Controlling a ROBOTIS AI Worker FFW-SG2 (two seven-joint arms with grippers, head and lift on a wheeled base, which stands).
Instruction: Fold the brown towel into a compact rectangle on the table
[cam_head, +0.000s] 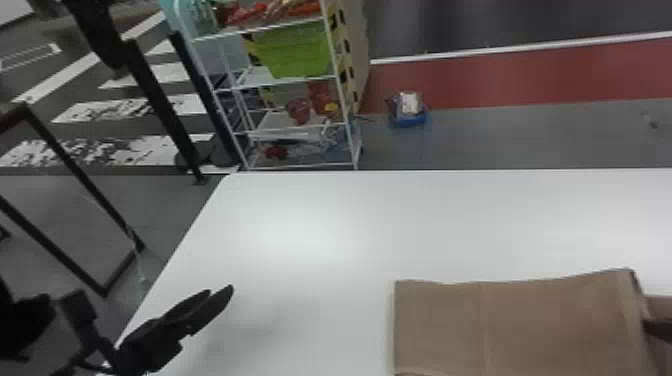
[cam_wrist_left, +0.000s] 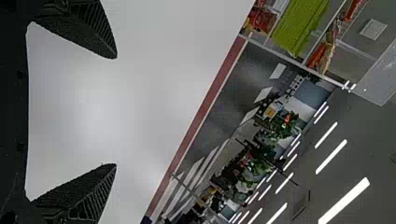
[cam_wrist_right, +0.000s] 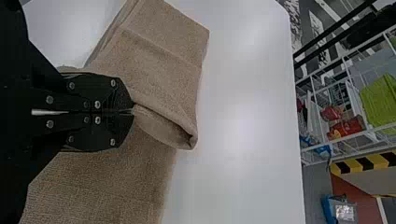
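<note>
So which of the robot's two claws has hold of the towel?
The right gripper, closed on a fold of the towel; the left gripper hangs open, away from it.

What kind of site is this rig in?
Probably an indoor robotics lab or workshop: a wire rack with a green bin, hazard-striped edging and long ceiling lights.

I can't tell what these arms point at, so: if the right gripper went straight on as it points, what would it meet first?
The towel, it seems: the right gripper has its shut jaws right at a fold of it, though exact depth is unclear.
</note>
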